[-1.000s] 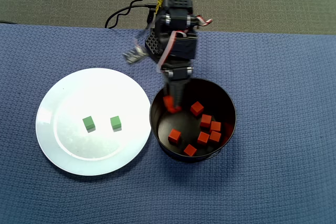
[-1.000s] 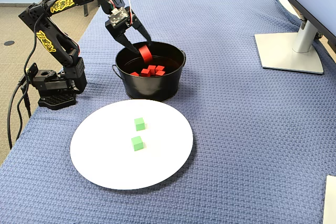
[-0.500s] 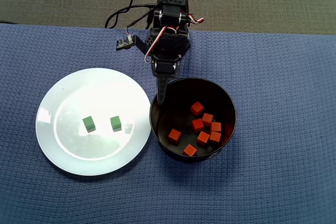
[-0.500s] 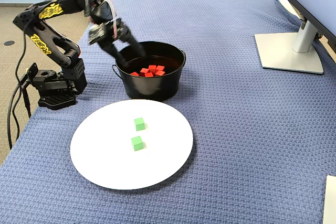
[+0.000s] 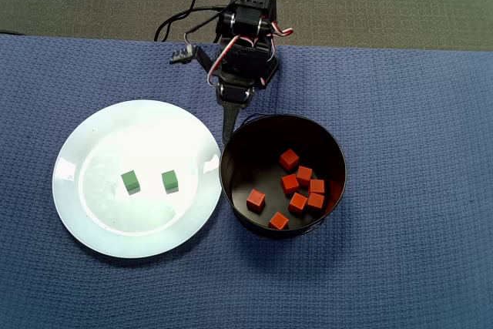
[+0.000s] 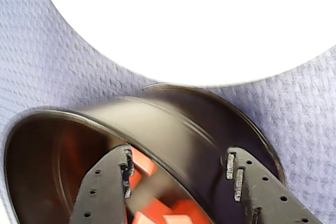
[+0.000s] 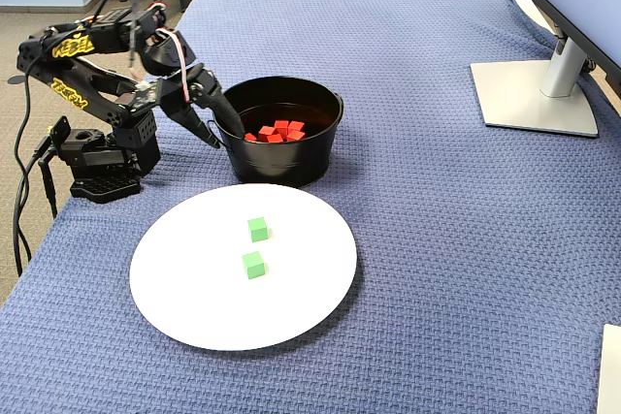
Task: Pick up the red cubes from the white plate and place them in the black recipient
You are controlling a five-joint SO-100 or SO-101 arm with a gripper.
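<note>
Eight red cubes (image 5: 290, 184) lie in the black recipient (image 5: 333, 152); the white plate (image 5: 92, 213) holds only green cubes (image 5: 130, 182). The hand (image 6: 178, 169), spread and empty, hangs at the rim. Cubes look light, rigid, best pinched across flat sides.

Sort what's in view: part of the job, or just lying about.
Job:
- red cubes, all eight in the pot
- black pot
- white plate
- claw, open, empty

Lying about:
- two green cubes on the plate
- monitor stand
</note>
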